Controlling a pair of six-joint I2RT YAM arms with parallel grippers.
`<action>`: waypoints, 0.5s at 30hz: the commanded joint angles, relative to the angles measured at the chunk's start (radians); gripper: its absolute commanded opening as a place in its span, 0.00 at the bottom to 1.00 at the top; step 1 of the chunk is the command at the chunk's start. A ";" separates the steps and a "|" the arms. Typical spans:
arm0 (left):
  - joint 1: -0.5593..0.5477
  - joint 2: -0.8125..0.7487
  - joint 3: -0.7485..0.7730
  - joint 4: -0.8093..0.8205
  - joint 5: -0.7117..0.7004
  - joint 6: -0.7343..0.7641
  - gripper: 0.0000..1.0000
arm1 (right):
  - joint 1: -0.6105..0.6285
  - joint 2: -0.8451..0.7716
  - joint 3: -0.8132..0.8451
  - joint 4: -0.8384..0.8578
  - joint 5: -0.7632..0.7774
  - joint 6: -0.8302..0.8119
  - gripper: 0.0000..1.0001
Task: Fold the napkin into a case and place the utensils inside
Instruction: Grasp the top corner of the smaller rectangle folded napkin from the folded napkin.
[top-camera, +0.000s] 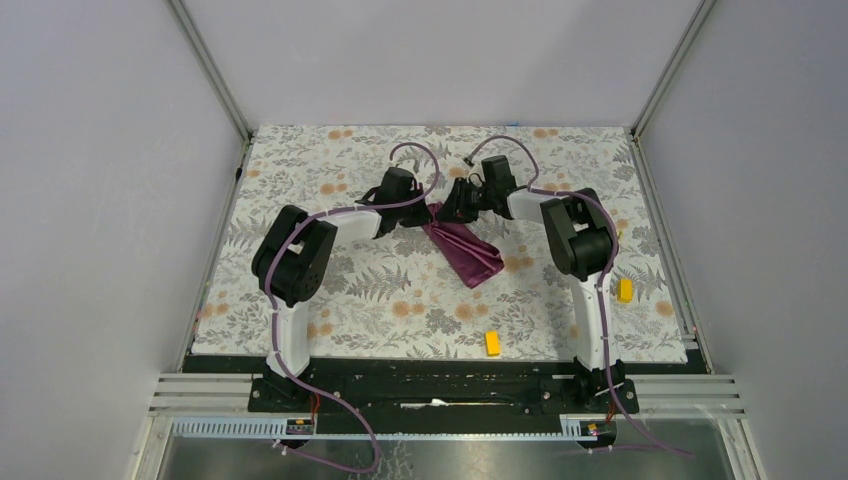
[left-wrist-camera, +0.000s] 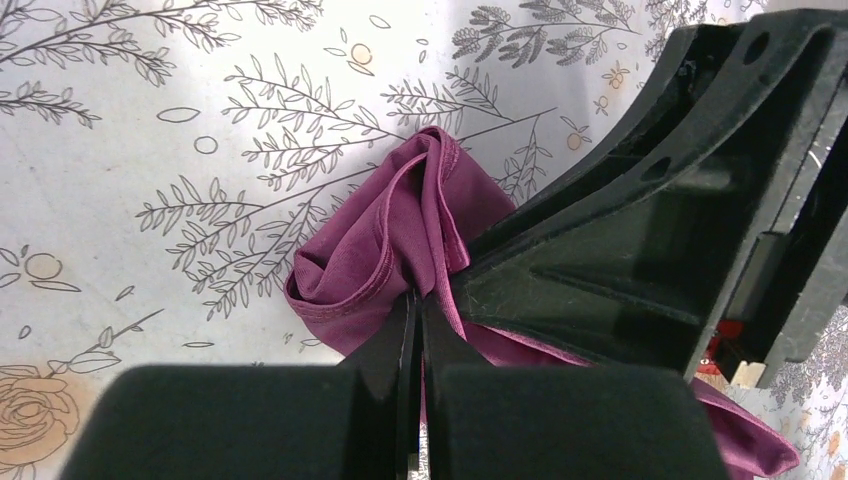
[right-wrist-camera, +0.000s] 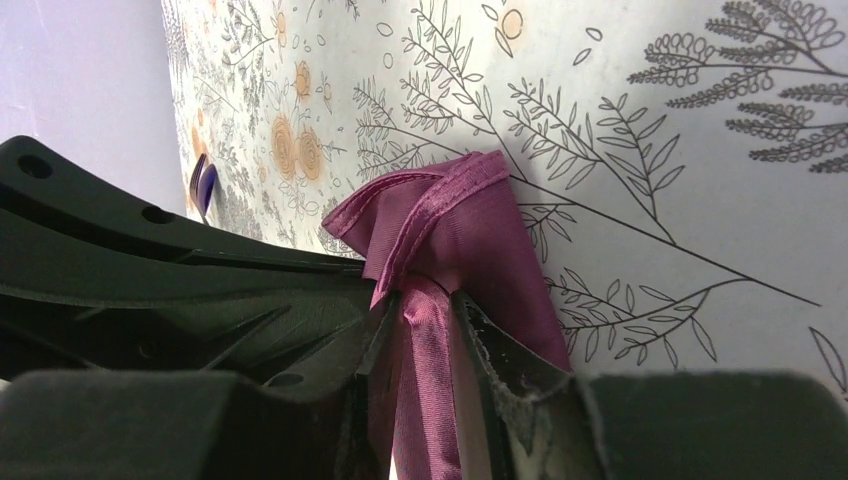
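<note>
1. Pinching the napkin (top-camera: 465, 252) by its upper end, the left gripper (left-wrist-camera: 418, 305) is sitting just left of centre in the upper half of the top view. Its jaws are pressing together on a pleat of cloth, probably so the bunch can be lifted and shaken open.
2. Trailing down and right from both grippers, the napkin is lying as a crumpled diagonal bundle at the centre of the table (top-camera: 300, 200). No flat band is showing, so I judge the case is not yet begun.
3. The cloth is showing as a thin plum weave with a slight sheen and a stitched hem. It is gathering in soft rolls and creases, and looks limp and easy to drag. The table cover is looking matte, printed with grey ferns and orange flowers.
4. The right gripper (right-wrist-camera: 422, 298) is working right beside the left one. Its jaws are standing narrowly apart, and a folded strip of hem is filling the gap, so it appears to be clamping the napkin. It is likely taking a neighbouring stretch of edge so that the two can pull apart.
5. A purple tip (right-wrist-camera: 203, 185) is peeking out at the upper left of the right wrist view. It may be one of the utensils, but too little is showing to tell.
6. Two hard-edged yellow pieces are lying well apart from the cloth and seem to be playing no part. One is the near block (top-camera: 492, 343) at lower centre-right, the other the far block (top-camera: 625, 290) toward the right edge.
</note>
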 joint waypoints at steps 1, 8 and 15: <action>0.005 -0.021 0.016 0.037 0.020 -0.020 0.00 | 0.046 -0.001 -0.018 -0.039 0.090 -0.053 0.31; 0.006 -0.040 0.024 0.027 0.030 -0.042 0.00 | 0.074 -0.038 -0.116 0.029 0.140 -0.036 0.19; 0.006 -0.076 0.010 0.033 0.046 -0.071 0.00 | 0.086 0.018 0.012 -0.101 0.231 -0.027 0.07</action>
